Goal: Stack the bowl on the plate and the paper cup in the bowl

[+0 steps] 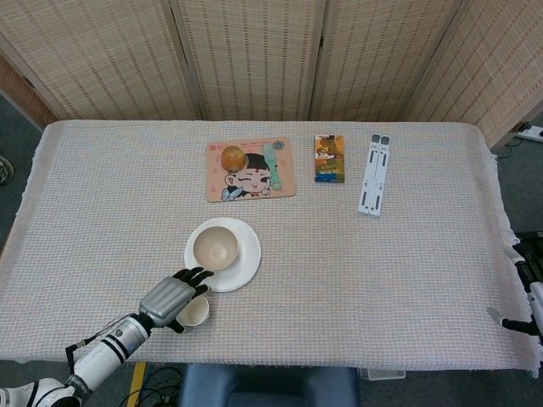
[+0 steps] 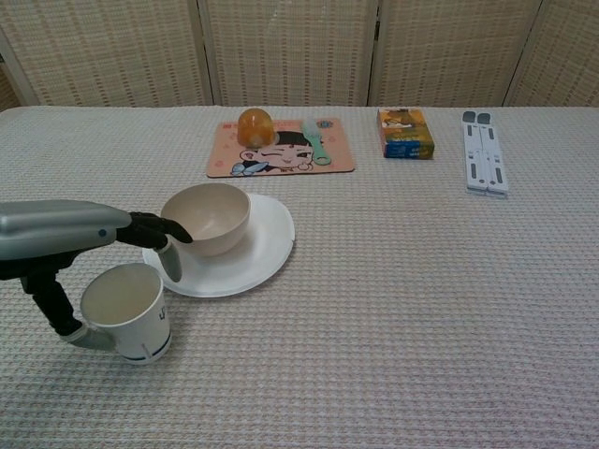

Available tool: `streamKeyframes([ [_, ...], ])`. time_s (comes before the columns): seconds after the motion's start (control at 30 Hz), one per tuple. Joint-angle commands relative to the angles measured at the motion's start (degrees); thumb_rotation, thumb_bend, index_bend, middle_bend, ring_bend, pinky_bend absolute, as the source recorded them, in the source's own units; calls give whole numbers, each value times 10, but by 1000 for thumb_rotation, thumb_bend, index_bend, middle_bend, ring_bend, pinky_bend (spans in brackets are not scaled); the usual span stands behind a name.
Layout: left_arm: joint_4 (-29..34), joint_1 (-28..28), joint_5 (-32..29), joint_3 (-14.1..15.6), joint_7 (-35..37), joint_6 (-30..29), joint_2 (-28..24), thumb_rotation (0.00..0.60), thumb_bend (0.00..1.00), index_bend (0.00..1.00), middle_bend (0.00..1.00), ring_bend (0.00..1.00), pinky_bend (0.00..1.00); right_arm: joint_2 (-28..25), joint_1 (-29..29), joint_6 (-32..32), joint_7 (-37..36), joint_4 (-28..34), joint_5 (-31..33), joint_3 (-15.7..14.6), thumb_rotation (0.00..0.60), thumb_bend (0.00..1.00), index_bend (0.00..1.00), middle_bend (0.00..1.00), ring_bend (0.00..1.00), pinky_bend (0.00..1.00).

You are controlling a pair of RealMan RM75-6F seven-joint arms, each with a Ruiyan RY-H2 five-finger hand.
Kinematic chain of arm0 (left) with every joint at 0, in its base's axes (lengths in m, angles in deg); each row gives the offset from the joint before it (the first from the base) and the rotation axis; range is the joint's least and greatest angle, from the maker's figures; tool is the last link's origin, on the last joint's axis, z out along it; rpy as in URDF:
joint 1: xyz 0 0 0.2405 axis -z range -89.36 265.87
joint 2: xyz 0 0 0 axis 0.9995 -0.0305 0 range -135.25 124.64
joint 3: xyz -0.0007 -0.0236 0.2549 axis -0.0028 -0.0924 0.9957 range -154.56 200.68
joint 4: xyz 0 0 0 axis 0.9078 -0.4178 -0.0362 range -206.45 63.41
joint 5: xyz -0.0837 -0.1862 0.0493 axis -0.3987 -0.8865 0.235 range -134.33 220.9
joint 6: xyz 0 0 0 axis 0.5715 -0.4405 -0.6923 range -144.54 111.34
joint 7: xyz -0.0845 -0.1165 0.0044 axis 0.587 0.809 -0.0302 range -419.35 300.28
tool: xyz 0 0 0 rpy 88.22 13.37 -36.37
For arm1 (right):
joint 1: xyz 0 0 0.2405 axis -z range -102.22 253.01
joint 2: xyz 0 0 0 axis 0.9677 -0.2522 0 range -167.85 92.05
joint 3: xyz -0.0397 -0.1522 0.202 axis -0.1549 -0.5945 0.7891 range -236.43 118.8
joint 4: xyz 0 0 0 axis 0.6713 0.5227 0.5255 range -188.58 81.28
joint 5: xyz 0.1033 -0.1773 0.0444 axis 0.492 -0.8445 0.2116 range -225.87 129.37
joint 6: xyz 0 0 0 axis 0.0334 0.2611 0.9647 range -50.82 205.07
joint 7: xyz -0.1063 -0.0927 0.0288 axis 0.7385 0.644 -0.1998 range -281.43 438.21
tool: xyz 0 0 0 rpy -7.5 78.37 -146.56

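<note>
A beige bowl [image 1: 215,247] [image 2: 206,217] sits on the white plate [image 1: 246,259] [image 2: 257,248] left of the table's middle. Near the front edge a white paper cup [image 1: 193,313] [image 2: 126,309] stands upright on the cloth. My left hand [image 1: 172,298] [image 2: 103,245] hovers over the cup and straddles it. Its thumb reaches the cup's left side low down, and its fingers [image 2: 171,261] hang by the right rim. Whether they press on the cup is unclear. At the right edge of the head view only slivers of my right hand [image 1: 528,298] show.
At the back lies a cartoon mat [image 1: 250,170] carrying an orange object [image 1: 232,158] and a green spoon [image 1: 271,161]. Right of it are a small colourful box [image 1: 329,158] and a white folding stand [image 1: 373,174]. A woven screen stands behind the table.
</note>
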Motion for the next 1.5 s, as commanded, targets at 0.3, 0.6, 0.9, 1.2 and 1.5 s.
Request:
streamKeyframes([
  [0.3,-5,5,-1,1,0,-5,5,600,191,395,95,0,159,0,0,0,1,0,-1,-1,600,204,0,0,0,0],
  [0.6,8,1,1,5,-14,-25,-8,600,191,440,95,0,159,1,-1,2,6,2,-1,-1,600,204,0,0,0,0],
  [0.9,49,3,-11,4,-59,-48,-43,600,192,444,95,0,159,3,-4,8,13,3,2,0,600,204,0,0,0,0],
  [1.2,90,23,-47,-21,-97,-59,-75,600,191,460,95,0,159,4,-4,9,15,4,7,1,600,205,0,0,0,0],
  [1.5,101,62,-90,-69,-80,-45,-101,600,192,463,95,0,159,6,-8,16,23,5,18,4,600,204,0,0,0,0],
])
